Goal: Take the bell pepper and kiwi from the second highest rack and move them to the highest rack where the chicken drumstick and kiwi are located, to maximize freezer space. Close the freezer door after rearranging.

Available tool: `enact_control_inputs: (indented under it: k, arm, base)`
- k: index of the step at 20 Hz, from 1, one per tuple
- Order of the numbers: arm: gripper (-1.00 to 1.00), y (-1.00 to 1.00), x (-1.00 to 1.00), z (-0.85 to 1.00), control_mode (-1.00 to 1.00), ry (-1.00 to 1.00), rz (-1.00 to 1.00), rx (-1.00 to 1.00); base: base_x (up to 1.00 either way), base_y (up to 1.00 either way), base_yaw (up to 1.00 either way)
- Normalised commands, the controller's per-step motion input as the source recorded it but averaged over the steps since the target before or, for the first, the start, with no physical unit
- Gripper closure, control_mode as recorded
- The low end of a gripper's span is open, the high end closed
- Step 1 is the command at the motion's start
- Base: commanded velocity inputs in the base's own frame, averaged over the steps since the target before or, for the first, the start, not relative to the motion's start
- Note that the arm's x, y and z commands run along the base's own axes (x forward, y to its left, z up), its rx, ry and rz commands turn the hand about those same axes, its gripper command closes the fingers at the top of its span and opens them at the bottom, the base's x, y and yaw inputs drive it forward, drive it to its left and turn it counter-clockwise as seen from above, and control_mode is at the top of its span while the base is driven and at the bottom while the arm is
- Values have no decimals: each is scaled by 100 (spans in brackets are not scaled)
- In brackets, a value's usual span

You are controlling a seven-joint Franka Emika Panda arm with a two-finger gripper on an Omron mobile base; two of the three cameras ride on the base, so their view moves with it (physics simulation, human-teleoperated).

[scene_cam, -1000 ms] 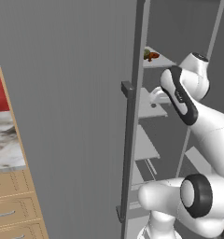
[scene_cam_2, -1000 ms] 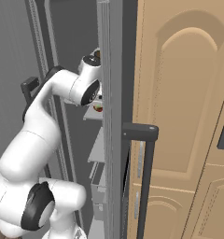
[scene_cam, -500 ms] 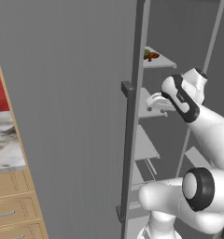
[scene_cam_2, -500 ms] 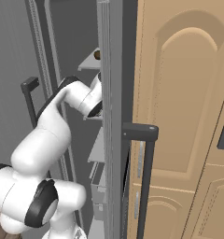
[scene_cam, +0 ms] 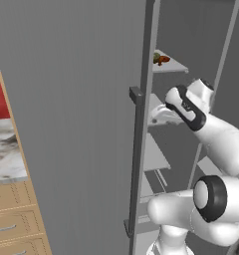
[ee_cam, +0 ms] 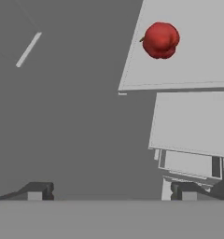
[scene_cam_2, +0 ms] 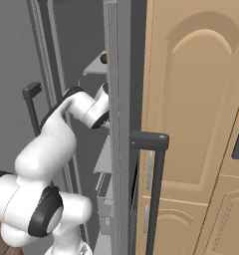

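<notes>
The red bell pepper (ee_cam: 161,40) rests on the second highest rack (ee_cam: 198,70), up and to the right of my gripper (ee_cam: 111,191). The gripper is open, with nothing between its fingertips (ee_cam: 41,191). The pepper lies well ahead of them, untouched. The kiwi of this rack is out of view. On the highest rack (scene_cam: 174,65) lie the orange-brown chicken drumstick (scene_cam: 163,60) and a kiwi (scene_cam: 156,57), the kiwi (scene_cam_2: 104,58) also seen from the right. My arm (scene_cam: 191,110) reaches in at the second rack's level. The freezer door (scene_cam: 76,124) stands open at the right.
The closed left door's dark bar handle (scene_cam: 137,164) stands just left of my arm. Lower racks (ee_cam: 193,123) and a drawer (ee_cam: 191,164) sit beneath the pepper's shelf. A grey panel edge (scene_cam_2: 119,124) with a handle (scene_cam_2: 152,189) borders the opening on the right, beside a tan cabinet (scene_cam_2: 196,124).
My arm has dropped from near the highest rack to the level of the second rack and reached further into the freezer. The jaws stayed open.
</notes>
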Motion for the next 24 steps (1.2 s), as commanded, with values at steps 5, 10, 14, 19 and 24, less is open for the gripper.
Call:
enact_control_inputs:
  k: [5, 10, 14, 19, 24]
  arm:
    - [-100, 5, 52, -19, -100, 0, 0, 5]
    - [-100, 0, 63, -4, -100, 0, 1, 11]
    - [-100, 0, 44, -1, -100, 0, 3, 2]
    - [-100, 0, 37, -1, -100, 1, 0, 0]
    - [-100, 0, 11, 0, -100, 4, 0, 0]
  base:
    - [0, 0, 0]
    - [0, 0, 0]
    - [0, 0, 0]
    - [0, 0, 0]
    - [0, 0, 0]
